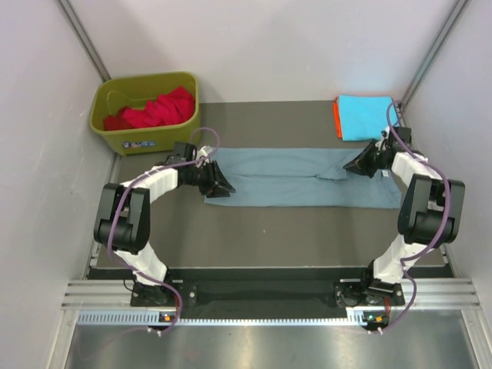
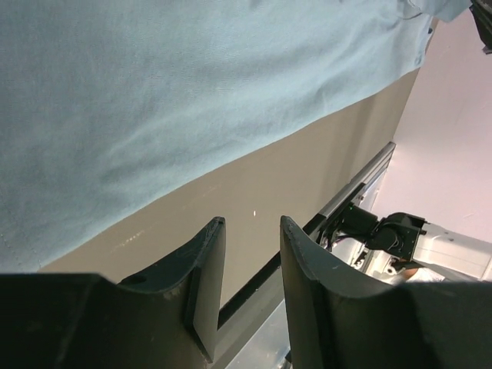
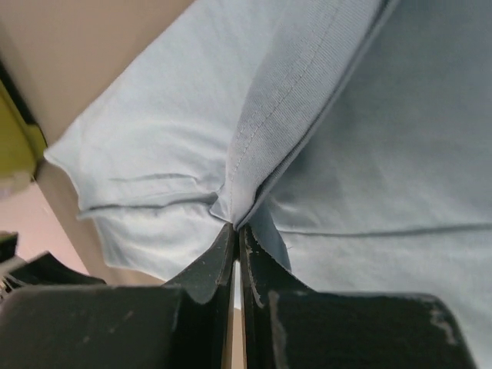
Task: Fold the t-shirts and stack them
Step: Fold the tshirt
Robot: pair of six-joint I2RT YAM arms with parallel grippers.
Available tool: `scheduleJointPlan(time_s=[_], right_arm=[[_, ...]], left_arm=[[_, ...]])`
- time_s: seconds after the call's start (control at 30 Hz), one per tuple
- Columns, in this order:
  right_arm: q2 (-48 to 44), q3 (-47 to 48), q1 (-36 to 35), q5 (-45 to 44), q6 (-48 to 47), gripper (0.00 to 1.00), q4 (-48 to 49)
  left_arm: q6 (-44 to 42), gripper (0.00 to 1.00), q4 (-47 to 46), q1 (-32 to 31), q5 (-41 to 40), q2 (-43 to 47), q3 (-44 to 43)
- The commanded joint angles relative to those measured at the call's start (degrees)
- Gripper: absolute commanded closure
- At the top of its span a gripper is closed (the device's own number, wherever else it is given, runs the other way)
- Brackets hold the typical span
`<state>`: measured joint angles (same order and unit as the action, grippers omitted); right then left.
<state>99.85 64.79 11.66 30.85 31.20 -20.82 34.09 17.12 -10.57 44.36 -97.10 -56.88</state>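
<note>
From above, the grey-blue t-shirt (image 1: 300, 178) lies flattened in a long band across the middle of the bench (image 1: 261, 231), probably narrowed lengthwise and waiting for its crosswise folds. The left arm (image 1: 165, 181) works at its left end and the right arm (image 1: 400, 165) at its right end, one for each end of the fold. A cyan t-shirt (image 1: 363, 115) sits folded on an orange t-shirt (image 1: 336, 119) at the far right corner, the start of the stack. A red t-shirt (image 1: 157, 108) is bunched in the olive bin (image 1: 146, 138) at the far left corner.

The left wrist view shows the left jaws released and empty over bare bench, just beside the shirt's edge, apparently lining up a grasp.

The right wrist view shows the right jaws clenched on a pinch of grey-blue cloth at a stitched hem, puckering it, likely ready to lift.
</note>
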Motion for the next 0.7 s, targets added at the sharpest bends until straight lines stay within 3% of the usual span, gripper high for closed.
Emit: scheduleJointPlan(time_s=[0.0,0.37,0.53,0.67], right_arm=[[-4.04,-3.00,-0.50,-5.26,8.43,1.00,-0.54],[-11.52,-12.85,-2.69,-12.38,25.74,1.00,3.07],[-15.13,-14.52,-2.87,-17.93,25.76,1.00,1.92],[-13.90,-13.29,-2.43,-16.62,23.30,1.00,1.75]], left_arm=[[-0.07,0.61,-3.59,0.02,2.31,-0.72,1.16],[-1.22,0.60,-3.50,0.46,4.77,-3.01,0.90],[0.10,0.60,-5.08,0.46,5.74,-4.24,0.72],[0.80,0.61,-5.96,0.46,6.09,-4.94,0.81]])
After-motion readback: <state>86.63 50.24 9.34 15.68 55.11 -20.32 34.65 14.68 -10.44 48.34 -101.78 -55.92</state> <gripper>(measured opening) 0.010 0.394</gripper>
